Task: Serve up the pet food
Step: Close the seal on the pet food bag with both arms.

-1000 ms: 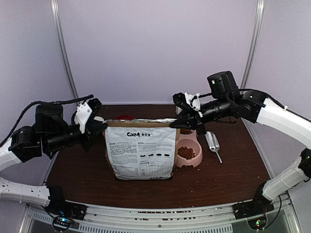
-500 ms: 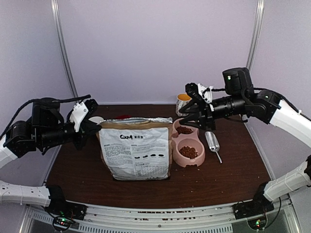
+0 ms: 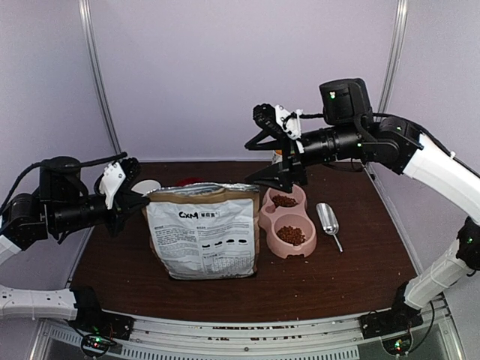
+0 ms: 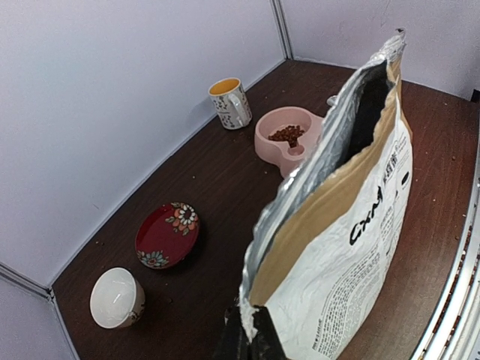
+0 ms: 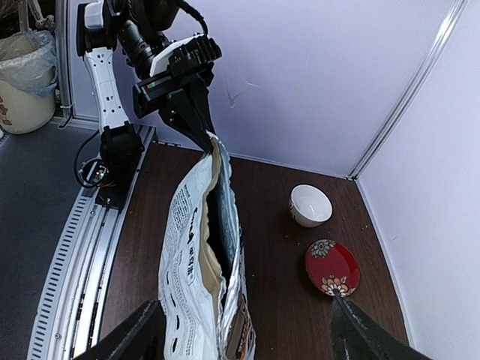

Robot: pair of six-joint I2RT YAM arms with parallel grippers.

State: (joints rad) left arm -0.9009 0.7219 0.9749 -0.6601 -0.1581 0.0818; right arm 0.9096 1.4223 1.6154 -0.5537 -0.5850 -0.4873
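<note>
Both wells of the pink bowl (image 3: 286, 254) hold kibble (image 3: 289, 235), just right of the upright bag (image 3: 202, 232), whose mouth runs left to right between the arms. Left gripper (image 3: 141, 199) pinches the bag's left corner; right gripper (image 3: 255, 148), spread, hangs over the right corner, apparently clear of it.
</note>
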